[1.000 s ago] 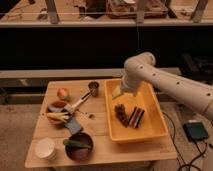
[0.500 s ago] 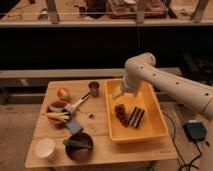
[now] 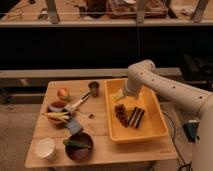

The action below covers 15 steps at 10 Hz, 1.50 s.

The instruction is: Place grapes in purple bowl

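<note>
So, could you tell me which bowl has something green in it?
The purple bowl beside the white cup; the reddish bowl holds yellow pieces. The pincer hangs over the yellow tray, away from both.

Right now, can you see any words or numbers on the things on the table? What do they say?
No words, numbers or signs can be read anywhere.
The white paper cup, the yellow bin and the purple bowl show no print.
The dark striped block beside the grapes shows stripes, no letters.
The gripper hangs over the bin's back left part; no label shows.
</note>
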Tool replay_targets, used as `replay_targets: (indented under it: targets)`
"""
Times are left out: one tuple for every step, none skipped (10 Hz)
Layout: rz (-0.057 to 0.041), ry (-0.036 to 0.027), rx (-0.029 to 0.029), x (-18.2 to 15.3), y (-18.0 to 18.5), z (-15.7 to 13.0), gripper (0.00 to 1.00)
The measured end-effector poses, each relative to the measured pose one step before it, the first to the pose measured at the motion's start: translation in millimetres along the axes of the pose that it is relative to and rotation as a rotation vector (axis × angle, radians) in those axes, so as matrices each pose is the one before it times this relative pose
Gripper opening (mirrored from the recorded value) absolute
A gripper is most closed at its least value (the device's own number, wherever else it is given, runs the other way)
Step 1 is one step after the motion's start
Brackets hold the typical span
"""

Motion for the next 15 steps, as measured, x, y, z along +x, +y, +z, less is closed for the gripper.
replay_targets:
  targets:
    - [0.0065, -0.00083, -0.00994, 0.48, 2.19, 7.84, 0.73]
    - [0.00258, -0.00267, -0.00396, 0.5, 0.72, 7.77, 0.73]
    - [0.00493, -0.0071, 0.0013, -1.2, 1.53, 7.96, 0.73]
    - [0.00299, -0.01051, 0.00216, -2.41, 1.07, 9.58, 0.73]
    - [-0.00502, -0.01423, 0.00381, -3.57, -3.35, 10.72, 0.73]
    - [-0.00806, -0.00871, 0.00356, -1.88, -4.96, 6.24, 0.73]
    - [-0.00708, -0.00958, 0.00438, -2.87, -3.61, 7.01, 0.73]
    - [-0.00978, -0.00912, 0.0019, -3.04, -2.0, 7.01, 0.73]
    - [-0.00767, -0.0082, -0.0015, -2.98, -1.57, 5.63, 0.73]
    - [-0.00779, -0.0064, -0.00036, -1.87, -2.93, 4.64, 0.73]
    - [-0.01108, -0.00998, 0.00182, -3.16, -5.05, 7.55, 0.73]
    - [-0.00303, -0.01095, 0.0026, -4.44, -2.12, 7.72, 0.73]
    - [-0.00126, -0.00876, 0.00242, -3.59, -0.97, 5.38, 0.73]
    - [-0.00588, -0.00804, 0.00341, -1.97, -3.95, 4.39, 0.72]
    - [-0.00831, -0.00882, 0.00404, -1.88, -2.81, 3.73, 0.63]
